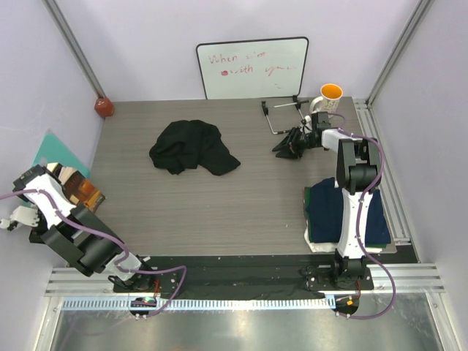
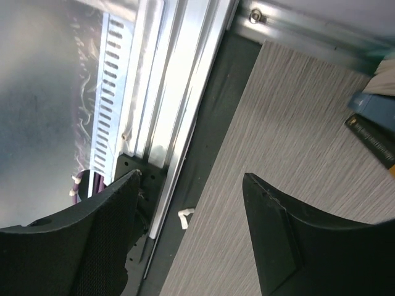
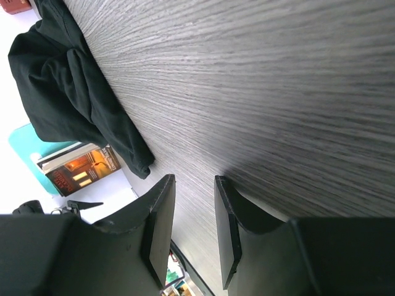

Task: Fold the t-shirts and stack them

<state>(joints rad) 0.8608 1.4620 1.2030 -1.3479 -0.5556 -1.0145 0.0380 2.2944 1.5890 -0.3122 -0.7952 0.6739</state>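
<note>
A black t-shirt (image 1: 191,146) lies crumpled in a heap at the back middle of the table; in the right wrist view it (image 3: 74,92) fills the upper left. A folded navy t-shirt (image 1: 329,208) rests on a white one (image 1: 316,245) at the table's right edge, partly hidden by the right arm. My right gripper (image 1: 287,145) (image 3: 194,179) rests on the table right of the black heap, open and empty, clear of the cloth. My left gripper (image 2: 191,176) is at the table's near-left edge, open, with nothing between its fingers (image 2: 271,216).
A whiteboard (image 1: 252,67) leans on the back wall, with an orange-and-white mug (image 1: 330,96) and a thin metal frame (image 1: 281,117) next to it. Books (image 1: 80,186) (image 2: 370,123) lie at the left edge. A red object (image 1: 104,107) sits in the back-left corner.
</note>
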